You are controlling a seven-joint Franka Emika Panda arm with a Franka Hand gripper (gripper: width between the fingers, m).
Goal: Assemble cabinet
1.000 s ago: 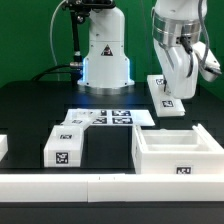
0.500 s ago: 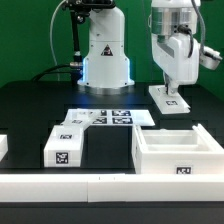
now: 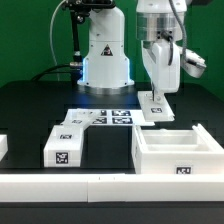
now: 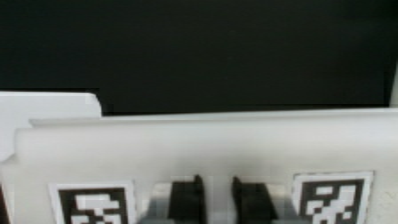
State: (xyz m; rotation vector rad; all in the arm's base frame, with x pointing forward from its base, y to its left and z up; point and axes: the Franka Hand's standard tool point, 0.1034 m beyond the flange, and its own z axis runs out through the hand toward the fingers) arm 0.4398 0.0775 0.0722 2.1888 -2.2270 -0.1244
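The single arm (image 3: 160, 40) comes down from the upper right of the exterior view. Its wrist points almost straight down at the black counter (image 3: 30, 110), and the one pincer (image 3: 156, 95) hangs at its end. The pincer is clamped on a flat white panel (image 3: 157, 108) of the cabinet, which it holds by the upper edge so the panel hangs at a slant below it. The panel's lower edge is low over the counter, just beside the marker board's end on the exterior view's right. Whether it touches the counter cannot be told.

In the wrist view the two dark fingers (image 4: 187, 200) close on the panel (image 4: 214, 150) about midway along its edge. Two black-and-white tags show on the panel, one (image 4: 93, 205) on each side (image 4: 334, 198) of the pincer (image 4: 217, 200).

There is one cabinet box (image 3: 165, 165), in the lower right of the exterior view. It is open at the top and has one tag on its front wall. It stands near the hanging panel but apart from it. One smaller tagged white block (image 3: 65, 145) sits in the lower left centre. One marker board (image 3: 100, 118) lies flat in the middle of the frame, carrying several tags. One long white rail (image 3: 100, 187) runs along the bottom edge.
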